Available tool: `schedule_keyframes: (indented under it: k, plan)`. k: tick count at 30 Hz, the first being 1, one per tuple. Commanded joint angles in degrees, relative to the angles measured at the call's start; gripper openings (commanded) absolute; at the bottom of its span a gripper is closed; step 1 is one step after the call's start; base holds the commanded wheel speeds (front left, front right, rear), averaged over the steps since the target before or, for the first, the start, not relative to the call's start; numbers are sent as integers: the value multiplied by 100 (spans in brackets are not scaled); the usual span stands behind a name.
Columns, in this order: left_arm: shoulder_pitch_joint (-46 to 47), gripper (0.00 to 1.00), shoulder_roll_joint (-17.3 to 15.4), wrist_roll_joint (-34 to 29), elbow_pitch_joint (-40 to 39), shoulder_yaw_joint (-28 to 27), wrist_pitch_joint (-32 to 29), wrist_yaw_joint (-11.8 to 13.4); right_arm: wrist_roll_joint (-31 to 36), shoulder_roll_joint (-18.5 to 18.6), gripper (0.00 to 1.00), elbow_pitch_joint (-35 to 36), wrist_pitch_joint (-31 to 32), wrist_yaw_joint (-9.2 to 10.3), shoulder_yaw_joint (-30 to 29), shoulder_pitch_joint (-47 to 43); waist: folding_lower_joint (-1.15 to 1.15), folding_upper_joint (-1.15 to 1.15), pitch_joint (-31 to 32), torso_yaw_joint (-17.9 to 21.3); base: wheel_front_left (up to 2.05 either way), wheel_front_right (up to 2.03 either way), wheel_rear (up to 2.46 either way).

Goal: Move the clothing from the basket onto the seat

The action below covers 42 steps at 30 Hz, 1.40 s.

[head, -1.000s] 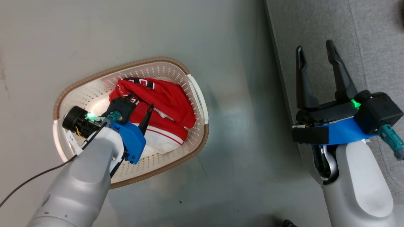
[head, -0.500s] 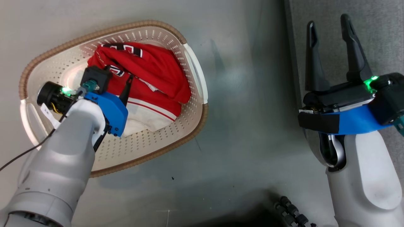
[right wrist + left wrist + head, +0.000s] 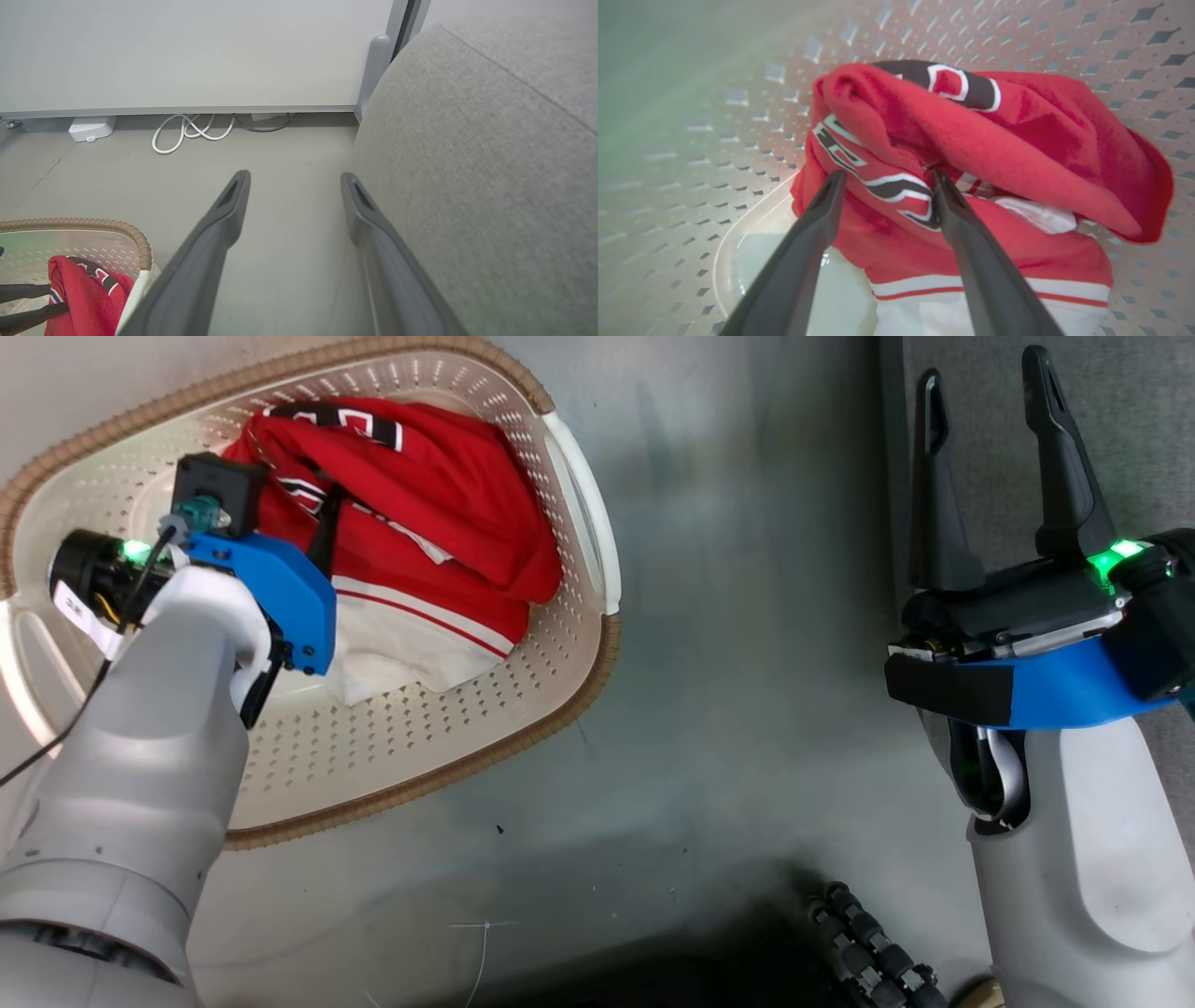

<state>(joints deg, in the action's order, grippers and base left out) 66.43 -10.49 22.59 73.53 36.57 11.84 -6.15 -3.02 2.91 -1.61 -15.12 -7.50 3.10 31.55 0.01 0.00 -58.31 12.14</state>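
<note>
The cream basket [image 3: 439,747] with its brown rim stands on the floor at upper left, holding a heap of red clothing [image 3: 448,495] with white panels and black-and-white lettering. My left gripper [image 3: 289,490] reaches down into it. In the left wrist view it [image 3: 888,177] is open, its fingers [image 3: 817,219] straddling a lettered fold of the clothing [image 3: 1017,154] and touching the fabric. My right gripper [image 3: 982,369] hangs open and holds nothing, over the floor beside the grey seat [image 3: 1130,439]. The right wrist view shows that gripper [image 3: 294,177], the seat [image 3: 490,163], the basket rim [image 3: 135,233] and the clothing [image 3: 74,289].
A white cable coil [image 3: 187,133] and a small white box [image 3: 91,128] lie by the wall's foot. A black ribbed part [image 3: 868,943] shows at the bottom edge. A thin black cable [image 3: 56,747] trails from my left arm. Grey floor separates basket and seat.
The head camera has moved, so the basket sits higher, further left and larger in the picture. My left gripper stays on the red heap, and the right gripper stays open.
</note>
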Motion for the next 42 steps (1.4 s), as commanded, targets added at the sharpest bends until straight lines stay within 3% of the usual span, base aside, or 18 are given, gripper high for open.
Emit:
schedule_keyframes:
  k: [1, 15, 16, 18, 31, 42]
  plan:
    - [119, 100, -57, 35, 8, -14, 10, 11, 6, -4, 100, 35, -4, 3, -4, 97, -1, 0, -71, 13, 0, 0, 0]
    - [285, 99, -72, 142, 38, 17, -121, 87, -32, -4, 100, 87, -4, 2, -31, 76, -1, 0, -319, 14, 0, 0, 0]
    - [288, 57, -58, 147, 39, 25, -117, 86, -28, -4, 100, 88, -4, 3, -36, 78, -1, 0, -320, 6, 0, 0, 0]
    - [290, 0, -39, 150, 40, 44, -128, 83, -22, -4, 100, 73, -4, 3, -46, 100, -1, 0, -320, -8, 0, 0, 0]
    - [68, 0, 186, 281, 41, 147, -14, -30, 9, -4, 100, -50, -4, 3, -83, 105, -1, 0, -37, -142, 0, 0, 0]
    - [-429, 0, 485, 326, -68, 403, 284, -129, -28, -3, 100, -197, -4, 3, -91, -39, -1, 0, 738, -381, 0, 0, 0]
